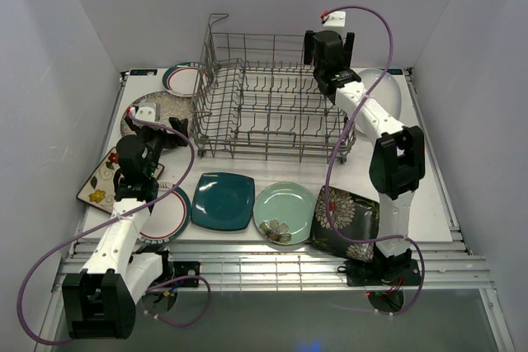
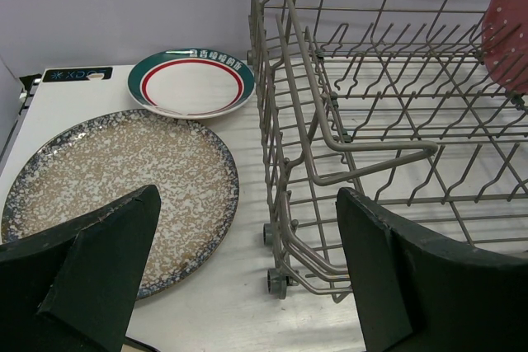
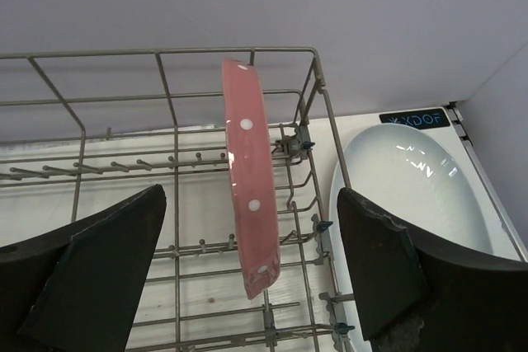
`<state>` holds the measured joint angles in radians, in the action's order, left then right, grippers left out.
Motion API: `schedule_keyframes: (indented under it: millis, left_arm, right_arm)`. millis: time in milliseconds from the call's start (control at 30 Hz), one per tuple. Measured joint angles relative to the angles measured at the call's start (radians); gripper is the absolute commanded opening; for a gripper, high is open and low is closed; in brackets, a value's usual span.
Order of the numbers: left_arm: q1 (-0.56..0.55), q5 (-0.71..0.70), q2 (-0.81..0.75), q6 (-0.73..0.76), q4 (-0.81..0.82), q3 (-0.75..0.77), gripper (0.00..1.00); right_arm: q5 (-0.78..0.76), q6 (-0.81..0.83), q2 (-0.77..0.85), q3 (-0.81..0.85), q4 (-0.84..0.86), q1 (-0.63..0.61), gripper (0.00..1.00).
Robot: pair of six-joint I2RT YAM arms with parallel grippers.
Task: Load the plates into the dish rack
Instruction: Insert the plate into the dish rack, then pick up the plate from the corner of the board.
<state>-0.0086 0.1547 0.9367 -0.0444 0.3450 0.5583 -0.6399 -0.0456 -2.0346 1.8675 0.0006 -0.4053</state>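
The grey wire dish rack (image 1: 264, 100) stands at the back middle of the table. A pink dotted plate (image 3: 243, 121) stands on edge among the tines at the rack's right end. My right gripper (image 3: 249, 197) hangs open over it, one finger on each side with a wide gap, touching nothing. A white oval plate (image 3: 412, 195) lies just right of the rack. My left gripper (image 2: 247, 195) is open and empty, high over the table between a speckled grey round plate (image 2: 115, 179) and the rack's left wall (image 2: 285, 162). A green-and-red-rimmed plate (image 2: 191, 84) lies behind the speckled one.
Along the front lie a cream flowered square plate (image 1: 103, 179), a second rimmed plate (image 1: 169, 216) partly under my left arm, a teal square plate (image 1: 223, 201), a mint round plate (image 1: 285, 212) and a black floral square plate (image 1: 346, 216). White walls close in the table.
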Motion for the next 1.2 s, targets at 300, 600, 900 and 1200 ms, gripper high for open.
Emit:
schedule_keyframes:
  millis: [300, 600, 900, 1200]
  left_arm:
    - [0.000, 0.003, -0.011, 0.003, 0.000, 0.000, 0.98]
    - [0.000, 0.003, -0.032, 0.003, 0.001, 0.000, 0.98]
    - [0.000, 0.003, -0.029, 0.004, 0.001, 0.000, 0.98]
    - [0.000, 0.003, -0.027, 0.002, -0.001, 0.000, 0.98]
  right_arm:
    - [-0.052, -0.113, 0.097, -0.056, 0.012, 0.018, 0.90]
    - [-0.113, -0.295, 0.438, -0.400, 0.082, 0.063, 0.90]
    - [0.010, -0.524, 0.738, -0.788, 0.066, 0.172, 0.90]
    - [0.091, -0.584, 0.971, -1.027, 0.046, 0.183, 0.90]
